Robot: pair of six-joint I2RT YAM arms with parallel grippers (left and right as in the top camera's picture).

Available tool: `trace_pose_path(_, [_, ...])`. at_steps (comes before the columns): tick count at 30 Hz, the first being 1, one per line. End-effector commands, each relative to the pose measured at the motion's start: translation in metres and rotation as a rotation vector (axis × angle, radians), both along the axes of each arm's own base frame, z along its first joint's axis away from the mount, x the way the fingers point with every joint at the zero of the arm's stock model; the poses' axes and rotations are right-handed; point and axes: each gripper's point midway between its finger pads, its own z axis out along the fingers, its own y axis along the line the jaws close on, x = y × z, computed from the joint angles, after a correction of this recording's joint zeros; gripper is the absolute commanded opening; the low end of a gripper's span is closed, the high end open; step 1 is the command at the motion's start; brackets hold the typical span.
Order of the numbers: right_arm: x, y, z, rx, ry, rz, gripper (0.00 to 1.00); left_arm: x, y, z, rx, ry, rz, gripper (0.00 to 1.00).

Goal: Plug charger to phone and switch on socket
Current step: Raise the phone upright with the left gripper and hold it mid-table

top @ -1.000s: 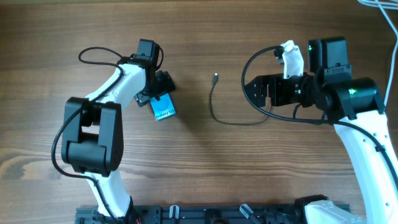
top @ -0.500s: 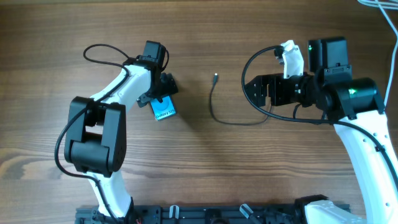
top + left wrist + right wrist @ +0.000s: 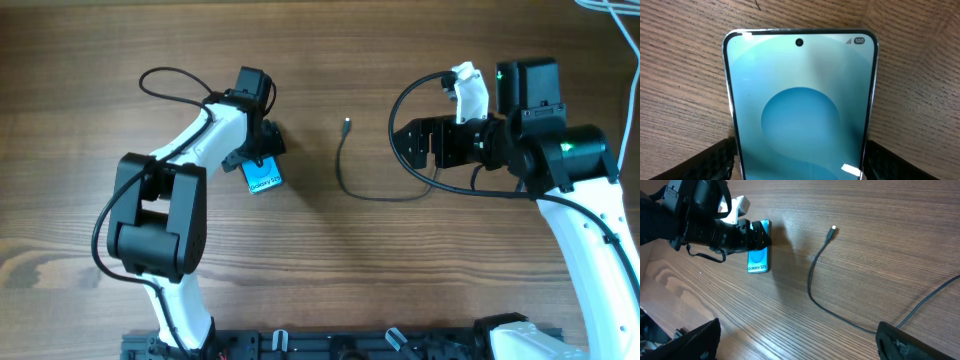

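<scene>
Left gripper (image 3: 800, 156) has nudged slightly up and right since a second ago, clamped on the phone (image 3: 264, 178), which is flat on the table (image 3: 320, 280). Right gripper (image 3: 402, 146) gapes empty, and the charger (image 3: 339, 170) lies loose between them.

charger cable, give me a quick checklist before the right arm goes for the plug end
1. charger tip lies loose, clear of both arms: ok
2. right gripper fingers open and empty: ok
3. phone sits between the left gripper fingers: ok
4. phone's port visible for aiming: cannot tell
5. socket and its switch located: cannot tell, no view shows them
</scene>
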Motion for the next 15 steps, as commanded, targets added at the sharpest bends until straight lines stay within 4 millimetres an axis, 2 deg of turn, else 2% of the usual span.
trace_pose_path(1, [0.001, 0.004, 0.004, 0.019, 0.007, 0.002, 1.0, -0.035, 0.011, -0.048, 0.053, 0.16, -0.009, 0.81])
trace_pose_path(6, [0.001, 0.004, 0.004, 0.019, 0.007, 0.001, 1.0, -0.037, 0.009, -0.046, 0.045, 0.177, -0.009, 0.77])
trace_pose_path(8, [0.001, 0.004, 0.004, 0.02, 0.006, 0.002, 1.0, -0.037, 0.002, -0.043, 0.008, 0.185, -0.011, 0.75])
trace_pose_path(15, [0.001, 0.003, 0.003, 0.019, 0.009, 0.002, 1.0, -0.018, -0.008, -0.022, -0.043, 0.147, -0.011, 0.71])
